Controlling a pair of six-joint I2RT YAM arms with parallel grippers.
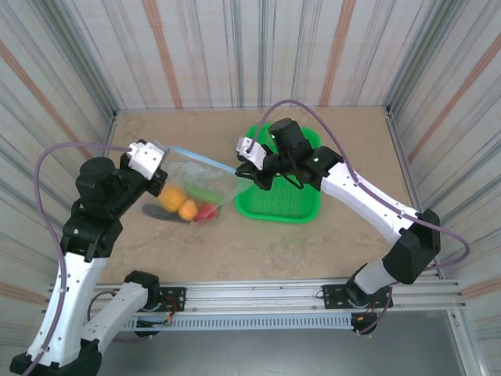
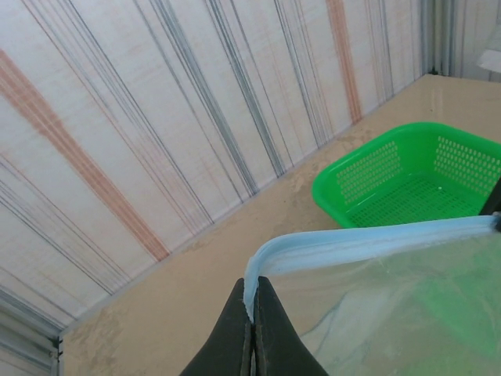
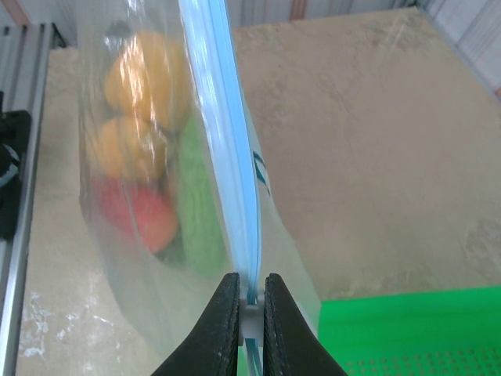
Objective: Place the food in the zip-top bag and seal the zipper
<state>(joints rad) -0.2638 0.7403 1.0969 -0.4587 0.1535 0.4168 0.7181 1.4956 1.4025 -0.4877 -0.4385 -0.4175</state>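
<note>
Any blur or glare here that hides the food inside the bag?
Top external: the food looks smeared and soft-edged, with a dark blur at its left. Right wrist: white glare streaks on the bag wash out its contents; the zipper reads sharper. Left wrist: the green basket is crisp, hazy where seen through the film.

Left tool [image 2: 252,301] pinched closed, raised; right tool [image 3: 250,291] pinched closed, arm stretched leftward across table.
</note>
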